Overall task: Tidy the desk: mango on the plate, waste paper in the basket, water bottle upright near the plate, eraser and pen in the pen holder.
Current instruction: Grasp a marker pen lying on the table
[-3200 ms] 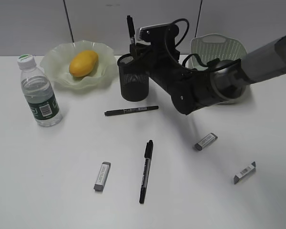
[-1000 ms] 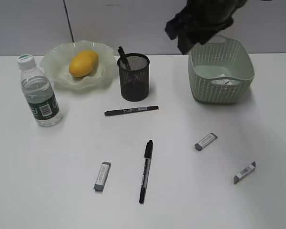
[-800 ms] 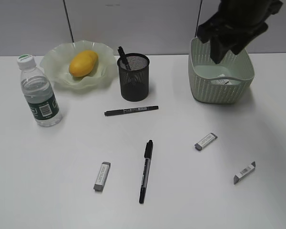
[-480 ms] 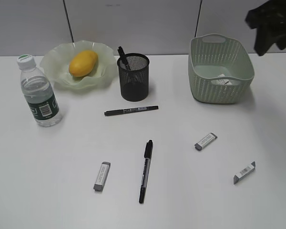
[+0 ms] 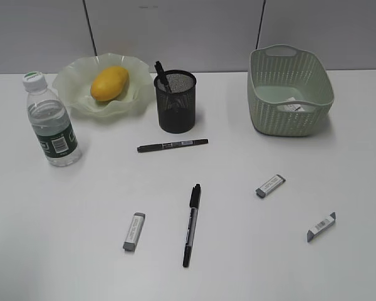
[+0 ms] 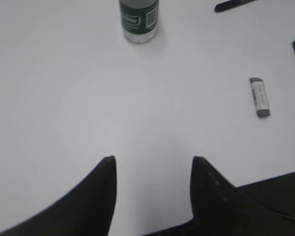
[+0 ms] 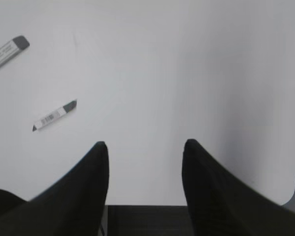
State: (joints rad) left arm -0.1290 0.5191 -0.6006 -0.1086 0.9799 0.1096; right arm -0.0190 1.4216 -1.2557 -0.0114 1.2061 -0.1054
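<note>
Currently: white worktop (image 5: pixel 62 219) with desk items, both arms out of the exterior view.

Exterior view: mango (image 5: pixel 109 83) lying in the plate (image 5: pixel 72 94) at rear left; water bottle (image 5: pixel 51 122) upright, near the plate's front left; pen holder (image 5: pixel 175 101) beside the plate, one pen (image 5: pixel 160 71) leaning inside; basket (image 5: pixel 291 91) at rear right, white waste paper (image 5: pixel 291 106) inside. Loose on the worktop: two pens (image 5: pixel 172 145) (image 5: pixel 191 224), three erasers (image 5: pixel 134 231) (image 5: pixel 270 185) (image 5: pixel 321 226). Left wrist view: left gripper (image 6: pixel 152 162) released, jaws apart above bare worktop, grasping nothing; bottle, one eraser and pen ends ahead. Right wrist view: right gripper (image 7: pixel 145 147) released, empty, near the worktop's edge; two erasers to its left.
</note>
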